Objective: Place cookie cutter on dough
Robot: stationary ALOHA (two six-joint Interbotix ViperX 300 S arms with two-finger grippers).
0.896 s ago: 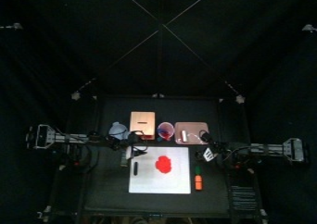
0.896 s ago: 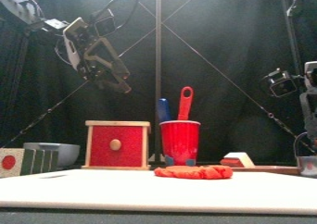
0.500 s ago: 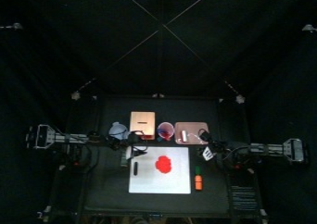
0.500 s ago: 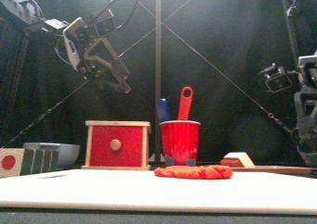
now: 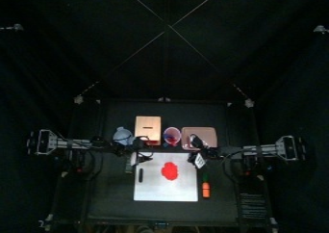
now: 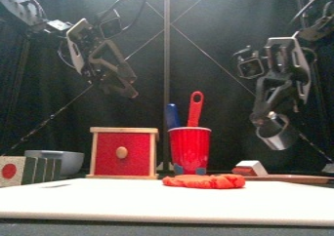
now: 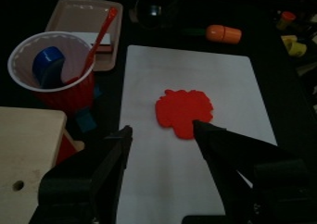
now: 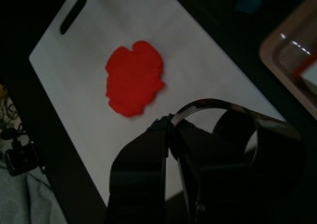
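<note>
One arm, right pincer (image 6: 275,139), now nearer dough (image 6: 204,181).

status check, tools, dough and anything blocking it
Left tool open, empty, hanging high. Right tool holding dark ring-shaped piece, above board. Dough flat on board, uncovered. Nothing blocking it.

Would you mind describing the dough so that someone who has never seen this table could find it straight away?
Look for the white rectangular board that lies flat at the front of the black table. The dough lies flat near the board's middle, the only thing on it. It is a bright red, lumpy blob, unlike the small orange cylinder, which lies off the board beside its edge.
</note>
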